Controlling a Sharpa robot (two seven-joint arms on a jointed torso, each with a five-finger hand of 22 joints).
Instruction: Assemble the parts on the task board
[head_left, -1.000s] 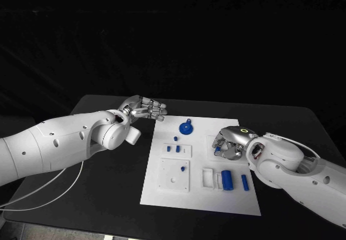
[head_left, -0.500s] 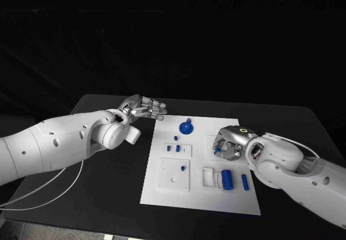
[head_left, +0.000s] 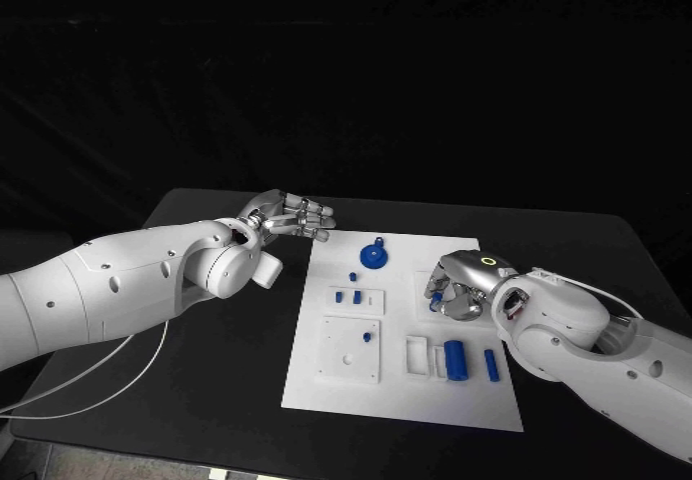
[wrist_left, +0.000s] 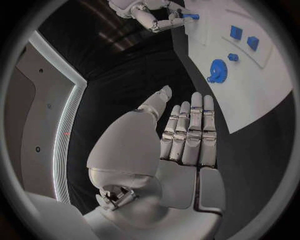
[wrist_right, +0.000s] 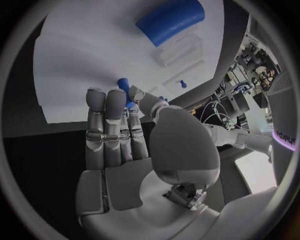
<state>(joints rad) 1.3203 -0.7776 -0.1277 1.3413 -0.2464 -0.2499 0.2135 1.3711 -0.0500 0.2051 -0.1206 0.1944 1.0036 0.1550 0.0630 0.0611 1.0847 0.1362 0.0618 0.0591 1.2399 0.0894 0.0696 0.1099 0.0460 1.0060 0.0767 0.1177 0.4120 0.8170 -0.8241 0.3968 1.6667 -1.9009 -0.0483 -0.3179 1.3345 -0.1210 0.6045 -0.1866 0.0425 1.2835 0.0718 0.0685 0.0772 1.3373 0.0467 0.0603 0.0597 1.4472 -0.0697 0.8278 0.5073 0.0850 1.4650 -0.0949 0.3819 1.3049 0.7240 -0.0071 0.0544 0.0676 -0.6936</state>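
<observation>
Task board (head_left: 404, 400): white plate seen lying flat mid-table on the black table (head_left: 188, 390) in the head view.
Left hand (head_left: 293, 217): seen off the board, just beyond its far-left corner; fingers extended, side by side, nothing held. Flat palm and straight fingers (wrist_left: 190, 132) confirmed by the left wrist view, where the hand is seen over bare black table beside the board edge.
Right hand (head_left: 451, 295): seen over the board's right part, fingers curled down. A small blue peg (wrist_right: 123, 86) is shown pinched between thumb and fingertips in the right wrist view; in the head view only a speck of blue is made out at the fingers, the grip itself is hidden there.
Blue round part (head_left: 372, 257): a disc with a small loop, seen lying on the board's far part, apart from both hands; also shown in the left wrist view (wrist_left: 217, 71).
Small blue pieces (head_left: 348, 297): two seen standing in a small white block left of centre.
White square block (head_left: 351, 350): near-left of board, one blue peg seen in it.
Blue cylinder (head_left: 454, 358): seen lying beside the white holders on the near-right part; large in the right wrist view (wrist_right: 170, 21).
Blue bar (head_left: 490, 364): seen just right of the cylinder.
</observation>
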